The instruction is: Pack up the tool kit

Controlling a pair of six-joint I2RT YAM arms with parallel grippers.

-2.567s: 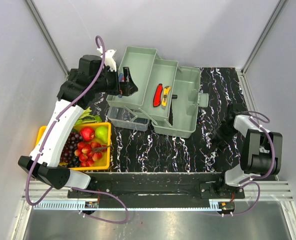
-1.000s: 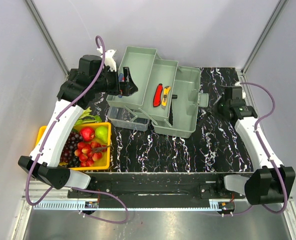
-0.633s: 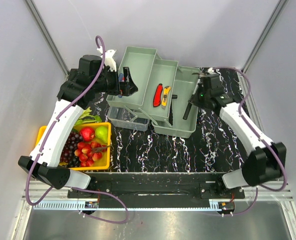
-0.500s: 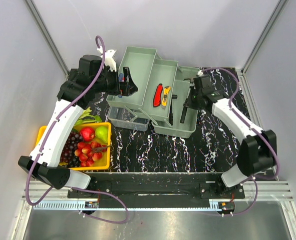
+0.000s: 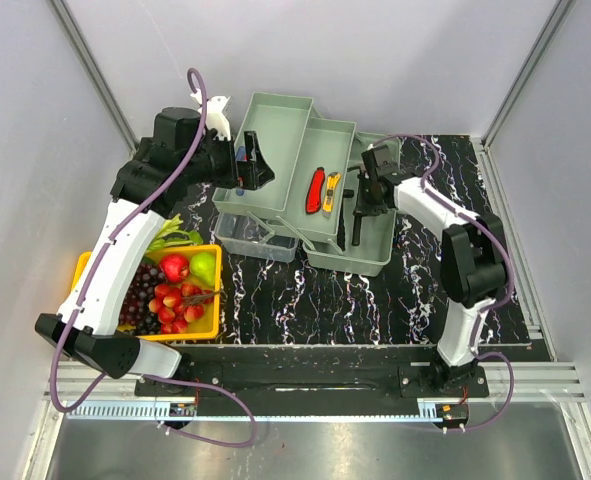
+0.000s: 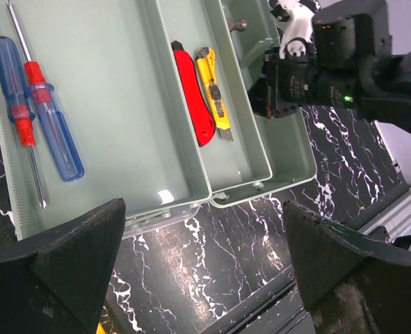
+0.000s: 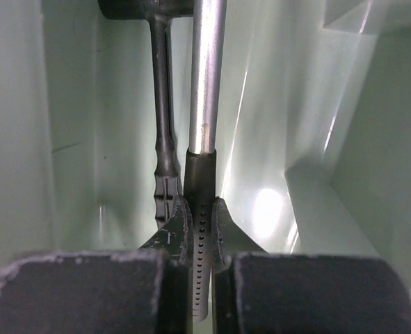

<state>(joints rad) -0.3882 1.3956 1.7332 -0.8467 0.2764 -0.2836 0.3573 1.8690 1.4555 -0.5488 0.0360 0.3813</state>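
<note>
Right gripper (image 7: pixel 200 209) swung over toolbox (image 5: pixel 371 258), clamping black-handled metal tool (image 7: pixel 206 83).

You have a yellow fruit tray (image 5: pixel 217 300) on the black marbled worktop (image 5: pixel 375 300), front left, holding red apples (image 5: pixel 174 267), a green pear (image 5: pixel 204 267) and dark grapes (image 5: pixel 147 290).

We find the left arm (image 5: pixel 115 250) raised from its base and reaching forward, elbow high. The left end effector (image 5: pixel 257 166) stands spread wide, with nothing between its fingers. The right arm (image 5: pixel 430 205) bends inward toward the left, wrist tipped down. The right end effector (image 7: pixel 200 223) is clamped tight on the dark grip of a metal-shafted tool (image 7: pixel 206 83).
</note>
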